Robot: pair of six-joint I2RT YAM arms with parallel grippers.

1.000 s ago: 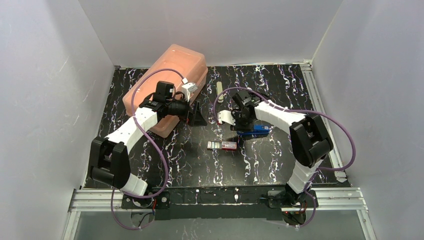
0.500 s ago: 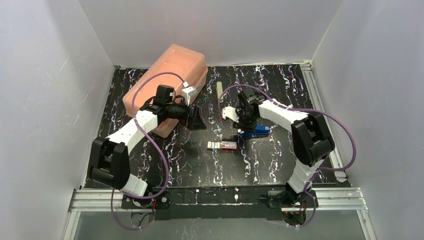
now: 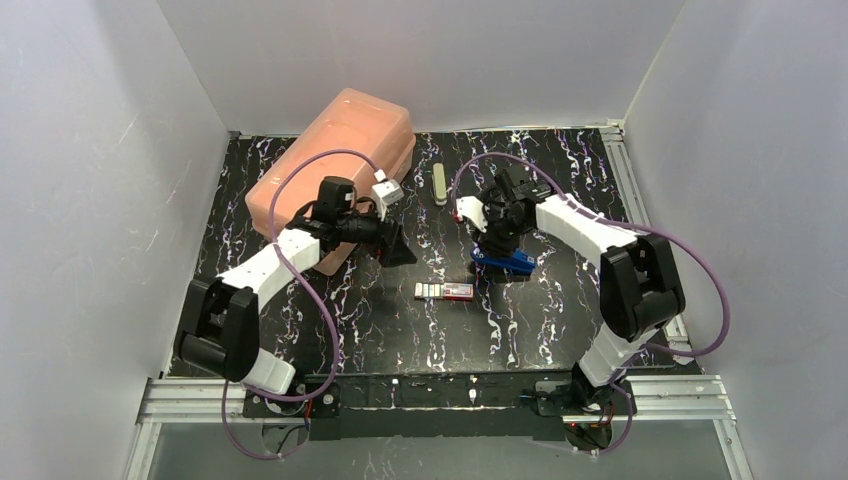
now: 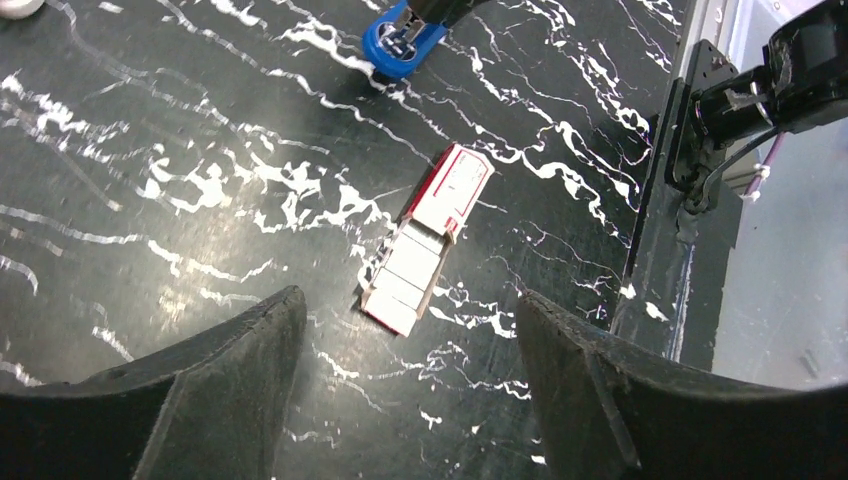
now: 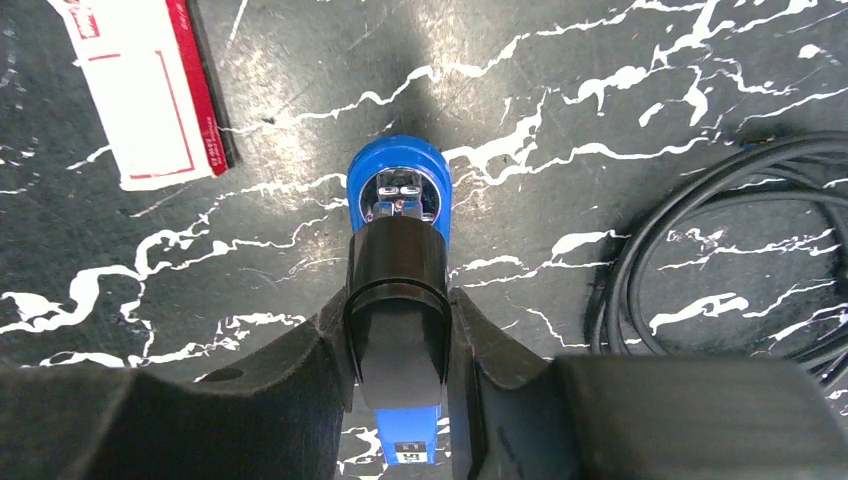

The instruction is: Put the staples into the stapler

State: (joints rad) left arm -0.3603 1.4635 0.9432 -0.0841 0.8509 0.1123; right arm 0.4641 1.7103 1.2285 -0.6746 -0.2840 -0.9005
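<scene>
Our right claw (image 5: pixel 398 322) grips the stapler (image 5: pixel 397 200); our left claw (image 4: pixel 407 305) hangs open over the staples (image 4: pixel 430 235). Next, we reckon, the left must go to the stapler in our right.

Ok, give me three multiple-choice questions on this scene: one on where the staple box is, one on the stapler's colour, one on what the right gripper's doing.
1. Where is the box?
A. Lying on the table
B. On top of the stapler
C. Lifted in the air

2. What colour is the stapler's base?
A. Green
B. Blue
C. Yellow

3. The right gripper is:
A. Open
B. Shut on the box
C. Shut on the stapler

Answers:
1 A: the box lies flat on the table with nothing touching it.
2 B: the right wrist view shows a blue base under a black top.
3 C: its fingers press on both sides of the stapler's black top.
</scene>
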